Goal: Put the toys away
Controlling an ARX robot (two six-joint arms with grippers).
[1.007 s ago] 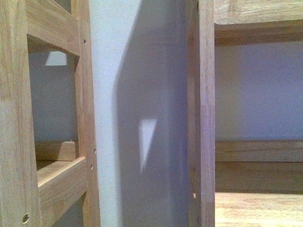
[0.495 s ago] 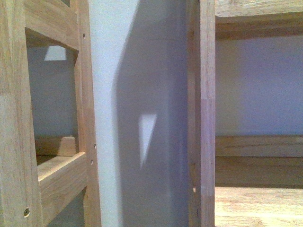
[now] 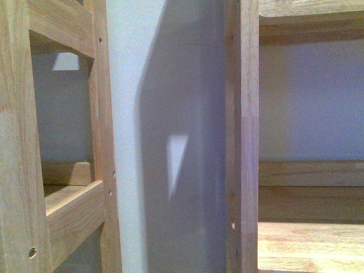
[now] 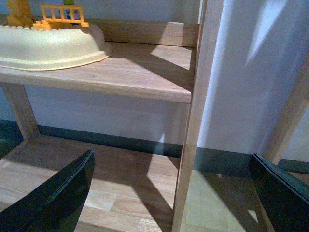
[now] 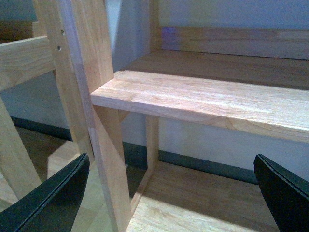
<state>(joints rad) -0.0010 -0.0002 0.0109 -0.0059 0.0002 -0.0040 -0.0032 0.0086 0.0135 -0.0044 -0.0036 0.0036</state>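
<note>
Shelving fills every view: in the front view, a ladder-like wooden frame (image 3: 68, 216), then grey wall (image 3: 170, 114), then an upright post (image 3: 244, 142) beside a bare shelf (image 3: 310, 247); no plush toy visible anywhere. Left gripper (image 4: 174, 193) jaws wide apart, empty, below a shelf carrying a cream tray (image 4: 48, 46) with orange blocks (image 4: 60, 13); right gripper (image 5: 171, 193) likewise spread, empty. Judgement: either toy is stowed or not yet fetched; cannot tell.

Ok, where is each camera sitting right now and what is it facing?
Front: on the body, close up to a wooden upright and grey wall; no arm shows.
Left wrist: faces a shelf bearing a cream tray; left gripper open.
Right wrist: faces a bare shelf; right gripper open.
Shared: both wrist views show wooden shelving.
</note>
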